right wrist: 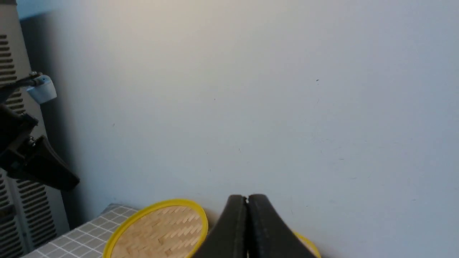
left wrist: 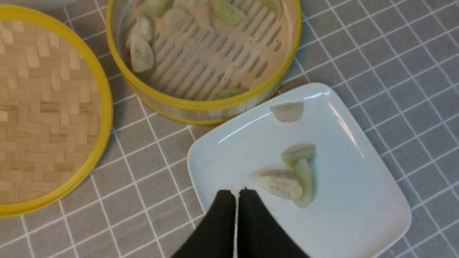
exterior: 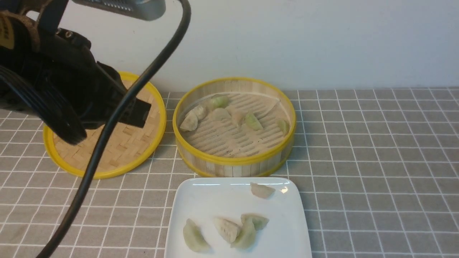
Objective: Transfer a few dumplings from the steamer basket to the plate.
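Observation:
The steamer basket (exterior: 233,160) stands mid-table with several dumplings (exterior: 218,114) along its far side. The white plate (exterior: 215,197) lies just in front of it and holds several dumplings (exterior: 227,229), one apart near its far edge (exterior: 263,190). My left gripper (exterior: 143,113) is shut and empty, raised over the left of the table. In the left wrist view its tips (left wrist: 236,193) hang above the plate (left wrist: 358,215), beside a cluster of dumplings (left wrist: 281,184), with the basket (left wrist: 200,104) beyond. My right gripper (right wrist: 247,197) is shut, empty and faces the wall.
The flat woven lid (exterior: 118,150) lies left of the basket; it also shows in the left wrist view (left wrist: 43,125) and the right wrist view (right wrist: 161,229). A black cable (exterior: 107,132) hangs across the left foreground. A wall closes the back. Grey checked cloth (exterior: 376,161) covers the table.

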